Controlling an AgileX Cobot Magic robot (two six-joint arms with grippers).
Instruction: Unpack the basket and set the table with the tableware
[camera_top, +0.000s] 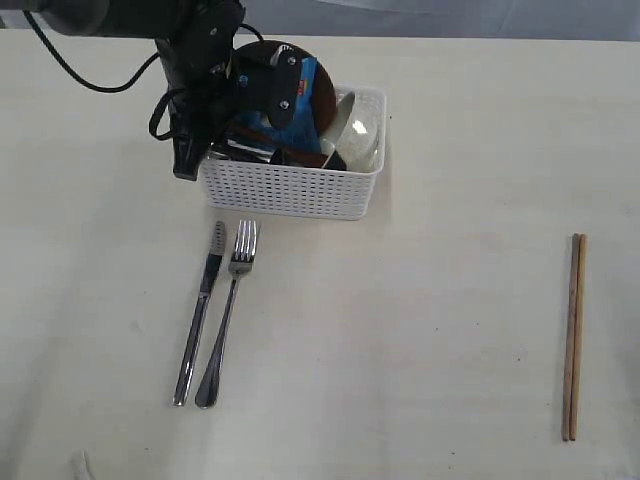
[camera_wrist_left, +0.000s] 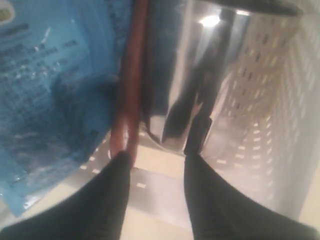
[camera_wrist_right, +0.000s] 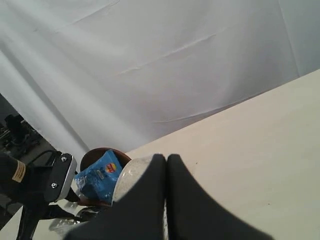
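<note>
The white basket (camera_top: 290, 188) stands left of centre near the table's (camera_top: 420, 300) back edge. My left arm (camera_top: 205, 70) reaches down into its left end. There my left gripper (camera_wrist_left: 159, 157) is open, with only the basket floor between its fingers. The red-brown spoon (camera_wrist_left: 131, 90) lies against one fingertip and the steel cup (camera_wrist_left: 210, 75) stands just past the other. The bowl (camera_top: 357, 125), brown plate (camera_top: 322, 92) and blue packet (camera_top: 300, 100) are in the basket. The knife (camera_top: 205, 305) and fork (camera_top: 230, 310) lie in front of it, the chopsticks (camera_top: 573, 335) far right. My right gripper (camera_wrist_right: 166, 157) is shut, held above the table.
The basket's lattice wall (camera_wrist_left: 280, 100) stands close beside my left gripper, and the blue packet (camera_wrist_left: 45, 90) crowds its other side. Bare tabletop stretches between the fork and the chopsticks. A white backdrop (camera_wrist_right: 150, 60) hangs behind the table.
</note>
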